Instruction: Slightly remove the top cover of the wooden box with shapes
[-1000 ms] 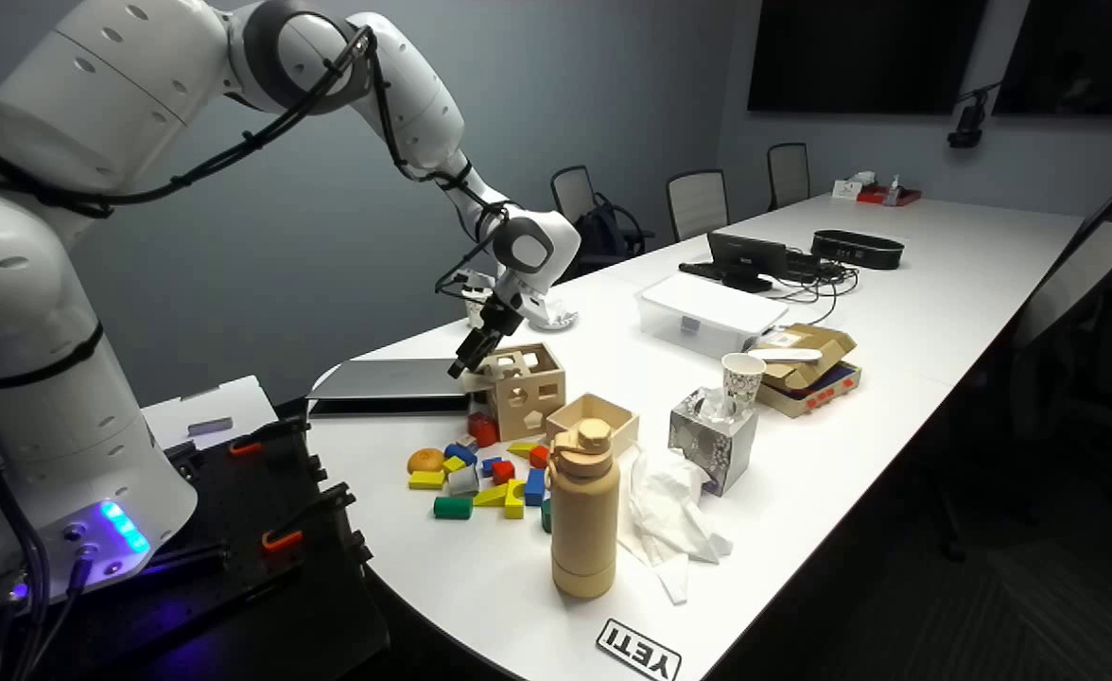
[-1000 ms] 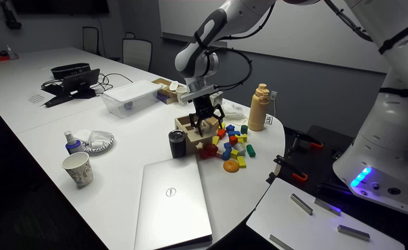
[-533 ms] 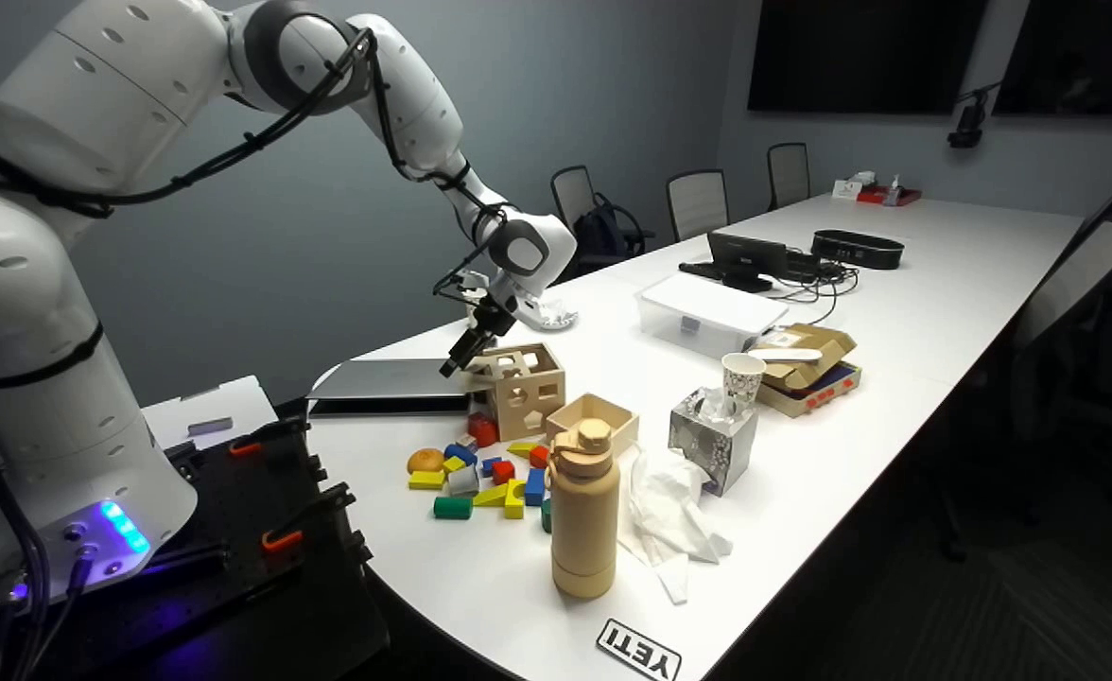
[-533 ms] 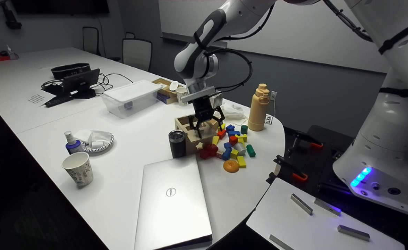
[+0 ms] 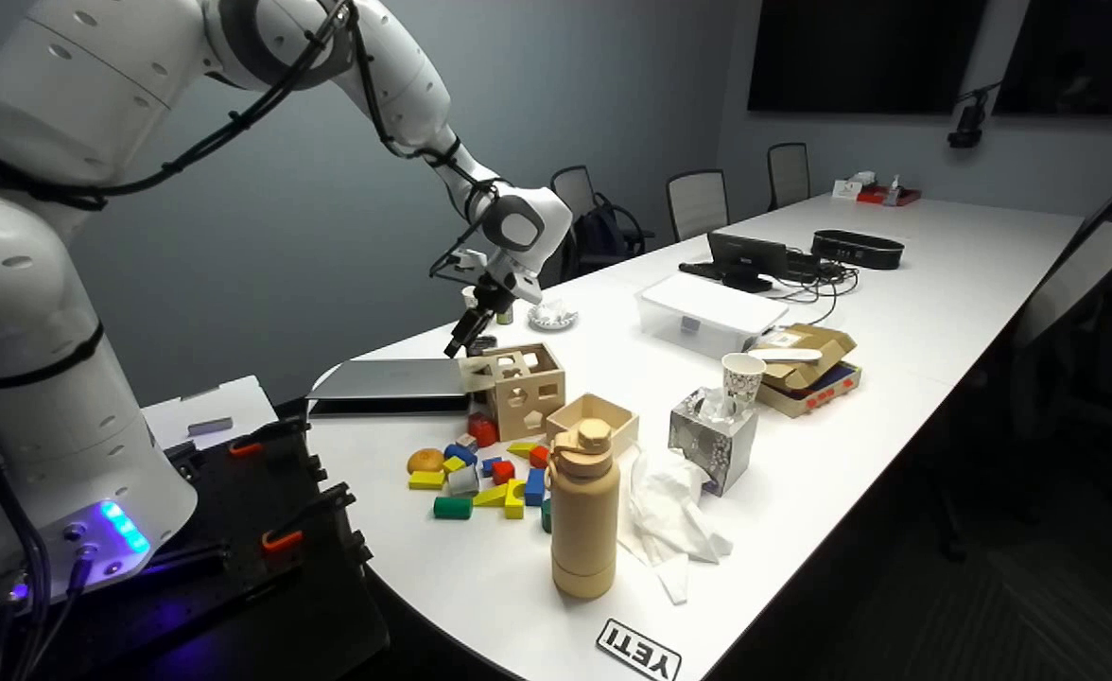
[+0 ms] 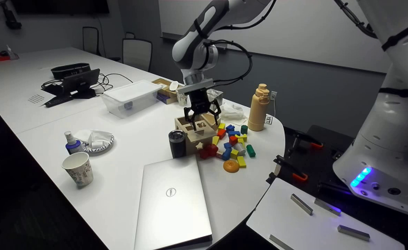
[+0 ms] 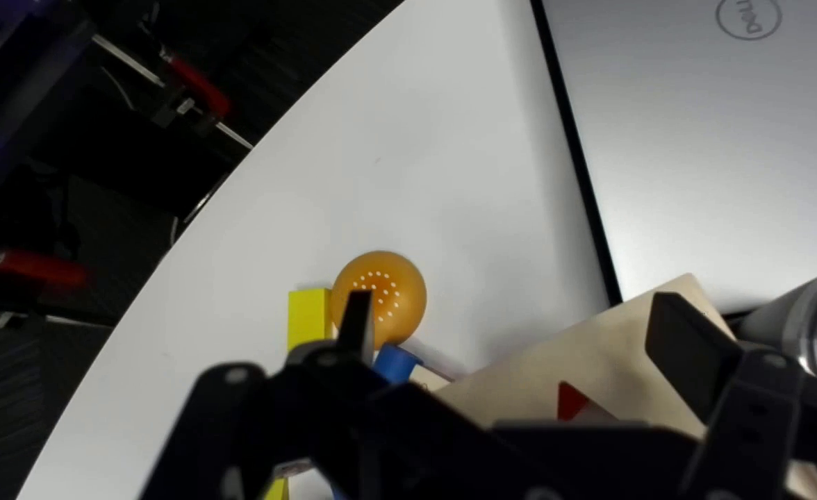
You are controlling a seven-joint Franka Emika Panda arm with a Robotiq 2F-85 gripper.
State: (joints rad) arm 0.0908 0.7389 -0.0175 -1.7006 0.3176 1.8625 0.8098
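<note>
The wooden box with shapes [image 5: 534, 405] stands on the table, and it also shows in an exterior view [image 6: 192, 147]. Its top cover [image 6: 206, 134] is slid partly off and overhangs the side toward the laptop, leaving part of the top uncovered. The overhanging part also shows in an exterior view [image 5: 476, 375] and, with a cutout and something red below it, in the wrist view [image 7: 554, 357]. My gripper [image 6: 205, 126] is open and empty, just above the cover. Its spread fingers [image 7: 509, 311] show in the wrist view; they hide part of the cover there.
A closed laptop [image 6: 172, 208] and a dark tumbler [image 6: 178, 146] stand close beside the box. Several coloured blocks [image 6: 234, 133] and an orange dome [image 6: 231, 166] lie near it. A small wooden tray [image 5: 616, 437], a tan bottle [image 5: 584, 530] and a tissue box [image 5: 709, 452] are nearby.
My gripper has risen off the cover and shifted slightly, with its fingers staying open. The cover and the box have not visibly moved.
</note>
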